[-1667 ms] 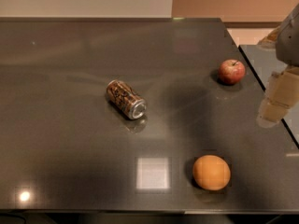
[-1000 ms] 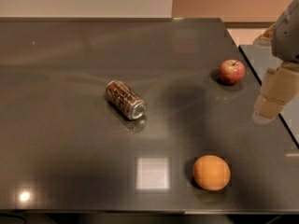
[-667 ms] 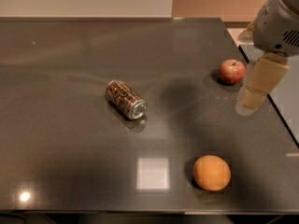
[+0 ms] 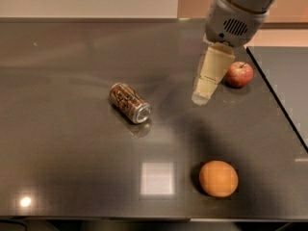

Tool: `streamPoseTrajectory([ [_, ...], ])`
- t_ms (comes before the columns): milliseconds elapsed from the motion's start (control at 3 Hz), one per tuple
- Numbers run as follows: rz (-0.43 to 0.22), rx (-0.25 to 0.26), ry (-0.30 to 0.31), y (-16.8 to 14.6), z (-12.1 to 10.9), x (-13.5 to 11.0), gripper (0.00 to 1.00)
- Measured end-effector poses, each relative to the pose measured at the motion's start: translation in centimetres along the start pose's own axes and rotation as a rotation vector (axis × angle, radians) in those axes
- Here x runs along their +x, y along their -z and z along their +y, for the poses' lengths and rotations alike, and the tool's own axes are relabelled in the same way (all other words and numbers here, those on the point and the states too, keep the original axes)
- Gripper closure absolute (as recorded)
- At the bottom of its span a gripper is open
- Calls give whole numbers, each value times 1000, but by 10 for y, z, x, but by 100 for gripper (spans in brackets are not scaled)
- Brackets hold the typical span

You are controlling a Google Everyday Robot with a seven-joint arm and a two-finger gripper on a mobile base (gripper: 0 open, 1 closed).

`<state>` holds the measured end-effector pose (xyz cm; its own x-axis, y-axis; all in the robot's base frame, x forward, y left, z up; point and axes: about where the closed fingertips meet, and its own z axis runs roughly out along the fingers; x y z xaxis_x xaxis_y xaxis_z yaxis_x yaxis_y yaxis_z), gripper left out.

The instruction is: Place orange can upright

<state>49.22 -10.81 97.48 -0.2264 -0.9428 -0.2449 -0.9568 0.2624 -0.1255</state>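
The orange can lies on its side on the dark table, left of centre, with its silver end facing front right. My gripper hangs from the grey arm at the upper right, above the table. It is to the right of the can, well apart from it, and holds nothing.
A red apple sits just right of the gripper near the table's right edge. A round orange fruit lies at the front right. The table's right edge runs diagonally down the right side.
The arm has swung in from the right edge to the left and farther over the table, now left of the apple. The can and fruits have not moved.
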Motion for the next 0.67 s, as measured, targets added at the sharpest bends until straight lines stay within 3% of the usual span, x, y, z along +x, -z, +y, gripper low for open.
streamPoseTrajectory([
  [333, 25, -19, -63, -20, 1, -36, 0],
  [667, 61, -27, -168, -43, -4, -67, 0],
])
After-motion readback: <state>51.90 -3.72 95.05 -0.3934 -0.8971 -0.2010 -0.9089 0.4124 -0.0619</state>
